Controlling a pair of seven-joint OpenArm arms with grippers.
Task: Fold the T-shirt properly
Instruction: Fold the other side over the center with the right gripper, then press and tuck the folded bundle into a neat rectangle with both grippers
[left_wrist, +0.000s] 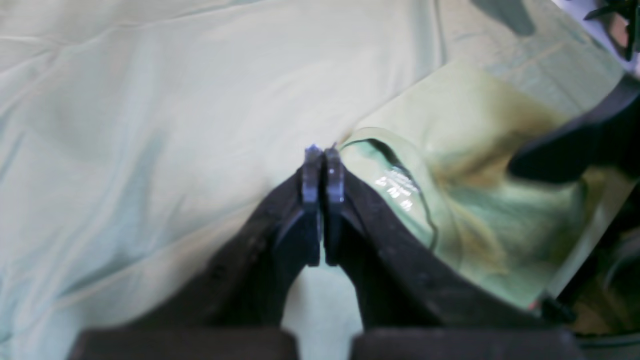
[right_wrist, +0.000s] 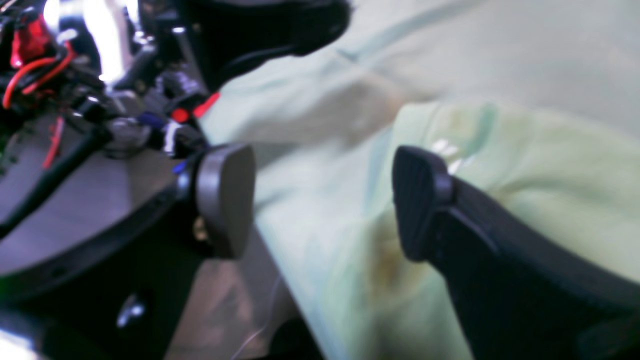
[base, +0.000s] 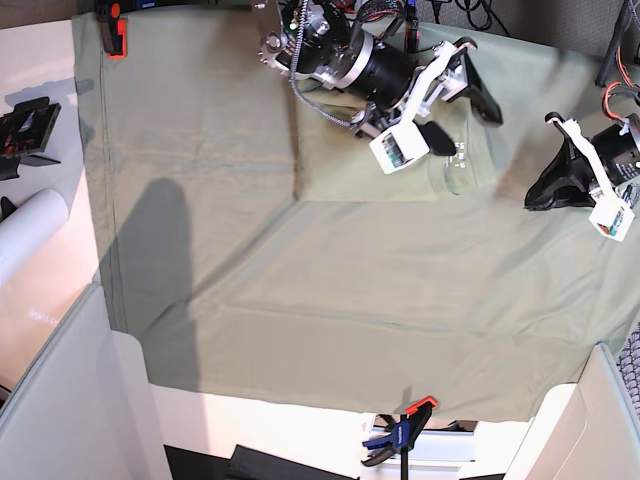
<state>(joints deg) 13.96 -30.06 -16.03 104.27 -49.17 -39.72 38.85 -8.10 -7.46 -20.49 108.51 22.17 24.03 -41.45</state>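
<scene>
T-shirt (base: 390, 165) lies folded into a compact rectangle at the far side of the counter, on the larger grey-green sheet (base: 300, 290); neck opening with printed label faces up, toward the left arm's side. Right gripper (right_wrist: 320, 200) hovers over the shirt, fingers spread wide, nothing between them. Left gripper (left_wrist: 322, 170) sits just beside the collar (left_wrist: 395, 165), its 2 fingers pressed together, holding nothing visible. Judgement: thin cotton, light, limp, will sag and drag; pinch doubled edges or corners, both layers together; avoid catching the sheet beneath.
</scene>
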